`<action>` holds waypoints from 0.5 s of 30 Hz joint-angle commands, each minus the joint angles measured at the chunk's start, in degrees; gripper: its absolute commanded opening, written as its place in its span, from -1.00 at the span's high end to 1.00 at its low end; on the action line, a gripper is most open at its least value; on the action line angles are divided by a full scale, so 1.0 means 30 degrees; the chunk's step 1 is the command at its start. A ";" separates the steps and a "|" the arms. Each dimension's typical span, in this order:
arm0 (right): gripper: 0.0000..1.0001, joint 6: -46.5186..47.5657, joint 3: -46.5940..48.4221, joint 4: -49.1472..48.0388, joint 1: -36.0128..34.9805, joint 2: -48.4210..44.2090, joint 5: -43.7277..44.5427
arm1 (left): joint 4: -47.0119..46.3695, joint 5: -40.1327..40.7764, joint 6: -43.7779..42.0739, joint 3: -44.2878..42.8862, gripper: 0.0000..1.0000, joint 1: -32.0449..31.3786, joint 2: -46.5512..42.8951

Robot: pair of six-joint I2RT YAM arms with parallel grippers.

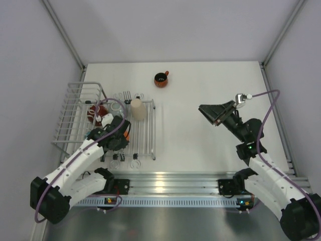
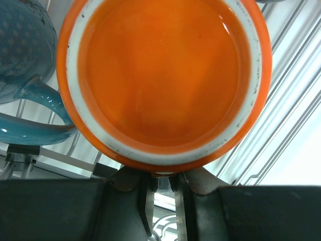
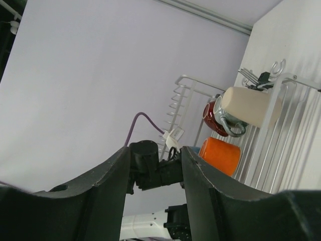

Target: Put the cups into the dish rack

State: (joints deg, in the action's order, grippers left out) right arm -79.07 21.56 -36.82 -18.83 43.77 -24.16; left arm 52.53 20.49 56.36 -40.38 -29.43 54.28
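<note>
The white wire dish rack (image 1: 75, 108) stands at the left. My left gripper (image 1: 122, 132) is over its low slatted part, shut on the bright orange cup (image 2: 163, 75), whose round end fills the left wrist view above the fingertips (image 2: 149, 183). A grey-blue cup (image 2: 22, 75) sits right beside it. The cream cup (image 1: 138, 108) and a wide red cup (image 1: 97, 112) are in the rack. A small orange-brown cup (image 1: 161, 79) stands on the table behind the rack. My right gripper (image 1: 208, 113) hovers open and empty at mid-right, facing the rack.
Forks (image 1: 127, 95) stand at the rack's back edge. White walls with metal posts close in the table on the left, back and right. A purple cable (image 1: 268, 108) loops by the right arm.
</note>
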 commanded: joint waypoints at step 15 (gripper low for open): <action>0.04 0.1687 0.1543 0.2136 0.0505 -0.0732 -0.0178 | -0.0519 0.0142 0.0081 -0.1247 -0.01 -0.0093 0.0159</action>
State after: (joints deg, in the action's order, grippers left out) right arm -75.88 23.68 -30.96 -18.11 42.48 -24.56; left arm 52.27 20.45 56.58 -41.91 -29.69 55.16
